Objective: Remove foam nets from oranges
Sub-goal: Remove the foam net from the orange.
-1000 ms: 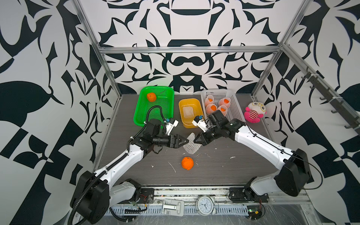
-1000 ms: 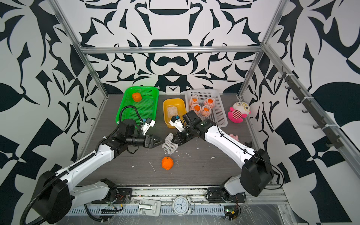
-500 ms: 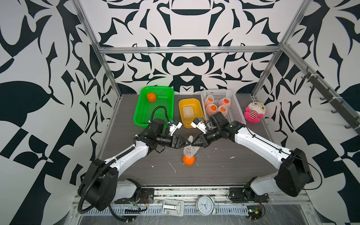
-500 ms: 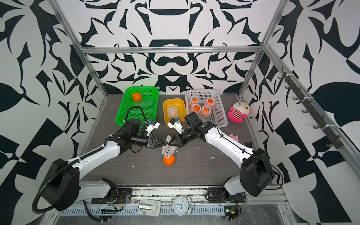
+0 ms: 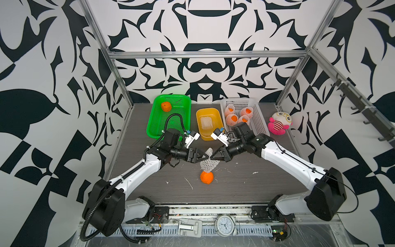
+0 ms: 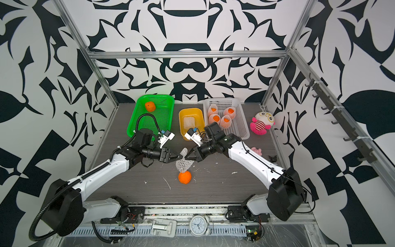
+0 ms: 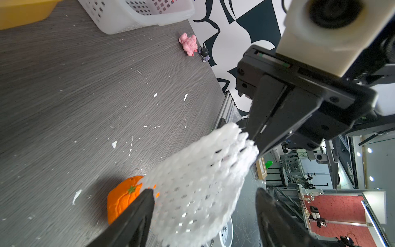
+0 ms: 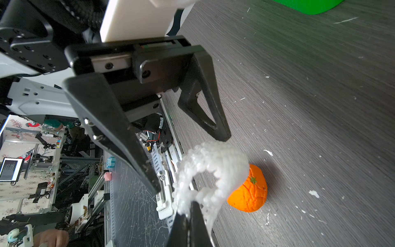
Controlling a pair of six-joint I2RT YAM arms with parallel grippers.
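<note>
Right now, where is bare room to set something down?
Bare tabletop lies between the orange, the right arm and the front rail, also between orange and left arm. Crowded: the centre, where left gripper and right gripper meet at the foam net, and the basket row behind.

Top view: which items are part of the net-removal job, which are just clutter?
Job: white foam mesh net pinched in right gripper; bare round orange; netted oranges in white perforated basket; yellow plastic tub; green plastic basket.
Clutter: pink-and-white plush toy; white alarm clock; small pink pig figure.
</note>
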